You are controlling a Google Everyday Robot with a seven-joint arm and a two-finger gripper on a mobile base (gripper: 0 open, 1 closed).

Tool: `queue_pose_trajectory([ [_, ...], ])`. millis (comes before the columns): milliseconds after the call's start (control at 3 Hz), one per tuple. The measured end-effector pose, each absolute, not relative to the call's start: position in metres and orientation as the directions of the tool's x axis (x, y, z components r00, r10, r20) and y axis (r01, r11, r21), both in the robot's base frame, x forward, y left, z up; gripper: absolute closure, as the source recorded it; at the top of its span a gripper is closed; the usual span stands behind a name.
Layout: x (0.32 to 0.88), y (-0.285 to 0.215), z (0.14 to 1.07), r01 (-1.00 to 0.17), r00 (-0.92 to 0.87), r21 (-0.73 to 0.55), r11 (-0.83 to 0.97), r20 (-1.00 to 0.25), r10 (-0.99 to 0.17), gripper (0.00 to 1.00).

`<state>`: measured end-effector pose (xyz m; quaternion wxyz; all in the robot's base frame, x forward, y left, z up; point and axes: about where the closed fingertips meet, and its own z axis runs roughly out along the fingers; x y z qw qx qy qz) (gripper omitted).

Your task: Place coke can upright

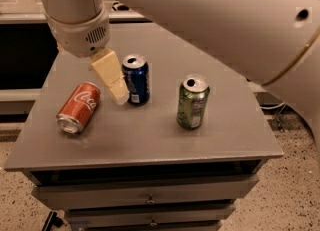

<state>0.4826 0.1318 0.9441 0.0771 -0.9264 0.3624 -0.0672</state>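
Camera view, from the left: the coke can (78, 107) lies on its side on the left part of the grey desk (150, 142), silver end toward the front edge; just to its right and slightly above, the cream hand (117, 91) hangs tilted, apart from the coke can and close against the blue can (136, 79); whether the hand is released or clenched cannot be told; the blue can stands upright; further right, a green can (192, 101) stands upright.

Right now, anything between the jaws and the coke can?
Nothing visible. The gripper hangs between the toppled coke can and the upright blue can; only bare table lies toward the coke can.
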Motion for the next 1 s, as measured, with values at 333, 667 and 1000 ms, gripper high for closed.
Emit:
queue_pose_trajectory([
  [333,0.488,0.14,0.926,-0.672,0.722,-0.176,-0.72,0.063,-0.689,0.0],
  [667,0.49,0.143,0.906,-0.695,0.701,-0.157,-0.702,0.072,-0.71,0.0],
  [1000,0.491,0.146,0.895,-0.696,0.7,-0.142,-0.704,0.082,-0.709,0.0],
])
